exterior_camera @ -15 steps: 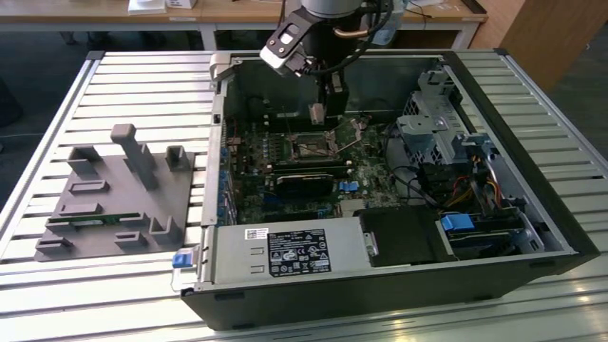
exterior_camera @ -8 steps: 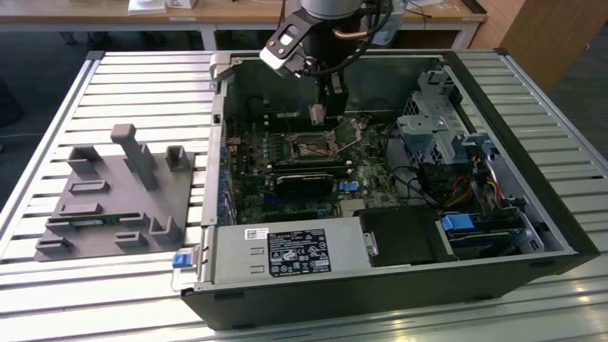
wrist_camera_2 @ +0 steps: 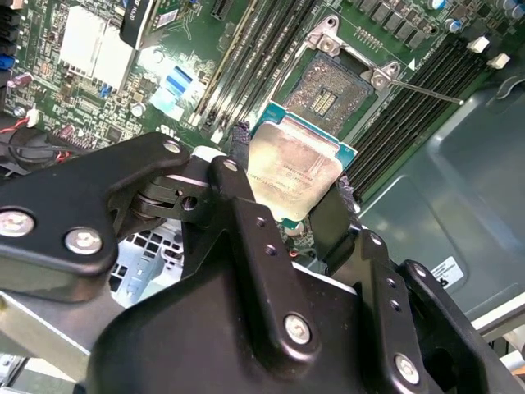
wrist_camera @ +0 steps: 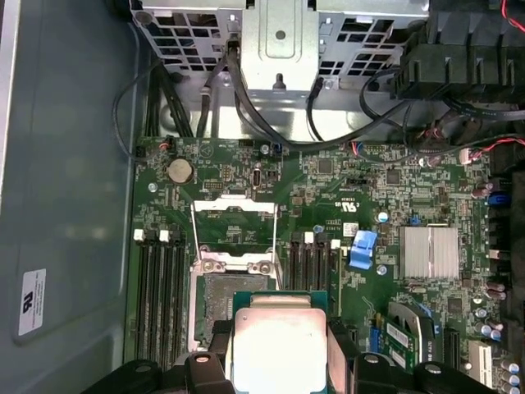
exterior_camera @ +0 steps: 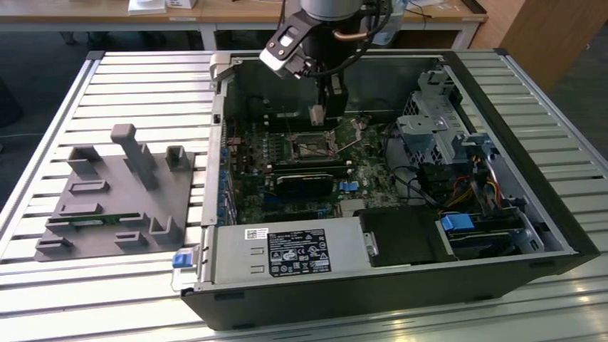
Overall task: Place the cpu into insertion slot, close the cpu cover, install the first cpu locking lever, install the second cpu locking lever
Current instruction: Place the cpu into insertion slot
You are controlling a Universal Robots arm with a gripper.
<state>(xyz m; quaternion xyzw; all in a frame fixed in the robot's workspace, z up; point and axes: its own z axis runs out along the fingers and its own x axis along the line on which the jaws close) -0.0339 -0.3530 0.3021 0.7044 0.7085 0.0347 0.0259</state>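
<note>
Slatted metal table, open PC case lying on it. Step in hand looks like the first one, cpu placement. The gripper is clamped on the cpu by two opposite edges, metal face toward the wrist cameras. The cpu hangs well above the slot, overlapping one edge, not seated. The cover stands open. Seating calls for squaring the cpu over the slot, then lowering it flat.

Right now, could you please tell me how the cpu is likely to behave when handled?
The cpu is a thin flat plate, so probably stiff and light. Its smooth metal face looks slippery. Its thin green edge seems fragile, so forcing it into the insertion slot risks damage.
</note>
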